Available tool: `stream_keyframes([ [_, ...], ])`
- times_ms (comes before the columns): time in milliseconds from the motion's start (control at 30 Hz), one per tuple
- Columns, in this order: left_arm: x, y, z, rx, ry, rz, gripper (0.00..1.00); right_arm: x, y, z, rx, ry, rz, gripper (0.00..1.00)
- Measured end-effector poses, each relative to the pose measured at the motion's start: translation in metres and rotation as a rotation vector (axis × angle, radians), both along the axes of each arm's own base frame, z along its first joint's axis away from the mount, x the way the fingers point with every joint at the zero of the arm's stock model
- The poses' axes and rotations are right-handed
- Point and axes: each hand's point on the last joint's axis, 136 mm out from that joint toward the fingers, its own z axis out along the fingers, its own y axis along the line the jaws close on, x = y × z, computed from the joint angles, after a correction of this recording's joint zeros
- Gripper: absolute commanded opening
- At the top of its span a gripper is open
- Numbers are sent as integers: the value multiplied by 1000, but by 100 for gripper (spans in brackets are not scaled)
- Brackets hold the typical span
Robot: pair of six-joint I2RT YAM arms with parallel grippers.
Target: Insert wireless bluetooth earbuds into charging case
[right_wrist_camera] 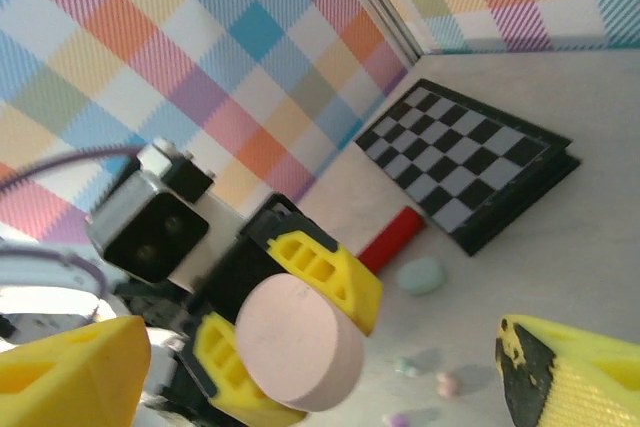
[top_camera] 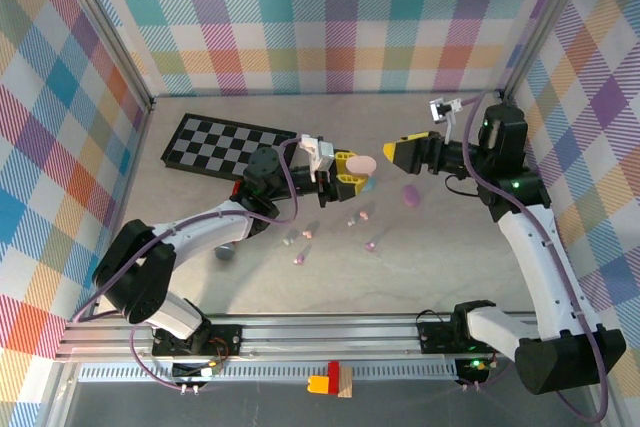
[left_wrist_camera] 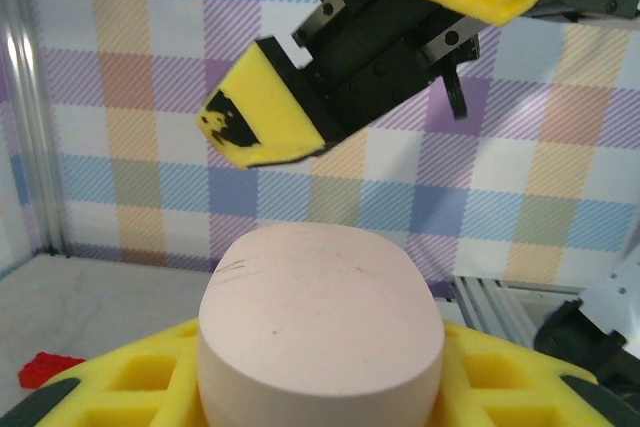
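1. L gripper (top_camera: 350, 175): jaws clenched on pink charging case (top_camera: 358, 162), held up off the table (top_camera: 450, 277). Yellow fingers (left_wrist_camera: 100, 387) hug its sides.
2. R gripper (top_camera: 395, 151): jaws released and spread wide. Tips sit just beside the pink case, not touching it.
3. Earbuds (top_camera: 364, 215): lying loose on the table, scattered below and nearward of both sets of jaws.
4. Purple case (top_camera: 410, 195): on the table, just under the R jaws.
5. Pale green case (right_wrist_camera: 420, 275): on the table beyond the L jaws, near a red block (right_wrist_camera: 390, 239).
6. Chessboard (top_camera: 230, 145): lies flat, well behind the L jaws.
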Motion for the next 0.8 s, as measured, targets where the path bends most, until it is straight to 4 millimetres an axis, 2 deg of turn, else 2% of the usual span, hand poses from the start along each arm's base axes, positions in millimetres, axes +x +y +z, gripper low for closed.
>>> stream_keyframes([
  [200,-3,-2,3,32,32,-32,41,-11,20,-10,-138,-119,102,93],
  [367,-5,-2,0,46,48,-40,41,-10,33,-29,-231,-150,147,93],
  [533,-5,-2,-2,57,61,-43,41,-3,35,-45,-296,-146,136,92],
  [800,2,0,-10,81,94,-15,41,8,32,-45,-331,-172,64,88],
])
